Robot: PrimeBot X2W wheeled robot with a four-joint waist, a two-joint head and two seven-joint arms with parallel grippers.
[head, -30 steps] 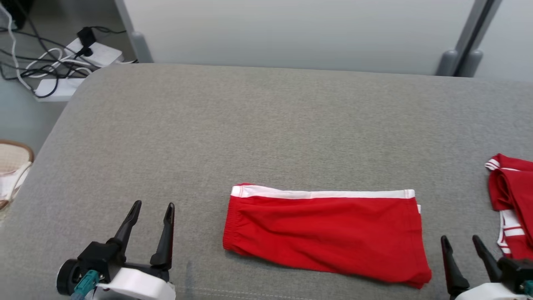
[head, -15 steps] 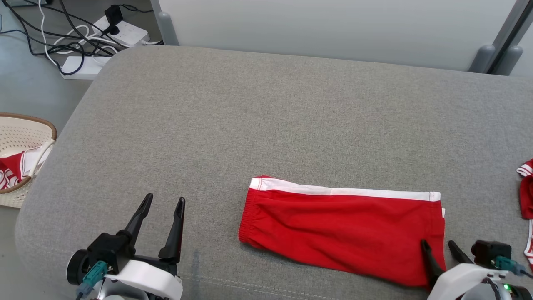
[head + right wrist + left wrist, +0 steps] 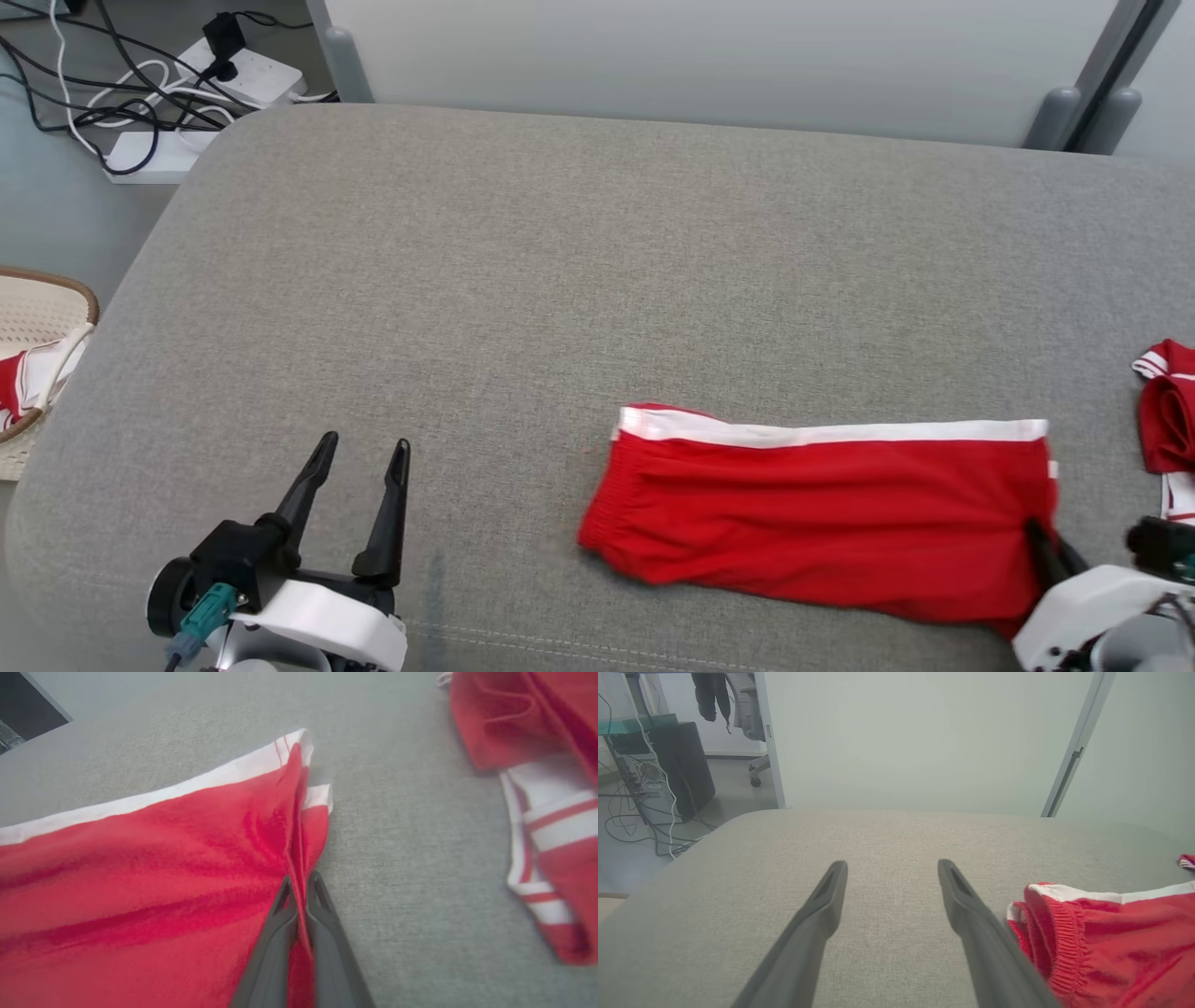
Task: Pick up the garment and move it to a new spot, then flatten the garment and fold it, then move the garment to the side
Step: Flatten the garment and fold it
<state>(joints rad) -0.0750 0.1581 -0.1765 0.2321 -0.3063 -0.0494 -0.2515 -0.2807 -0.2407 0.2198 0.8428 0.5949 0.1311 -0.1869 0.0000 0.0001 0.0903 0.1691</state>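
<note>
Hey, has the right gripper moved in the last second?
Yes. Against the other red garment at the far right, the right gripper has shifted left and now pinches the folded shorts at their right edge.

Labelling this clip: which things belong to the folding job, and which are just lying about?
Job: red shorts; right gripper, shut on their edge; left gripper, open; grey upholstered surface.
Lying about: second red garment; woven basket; power strips with cables.
</note>
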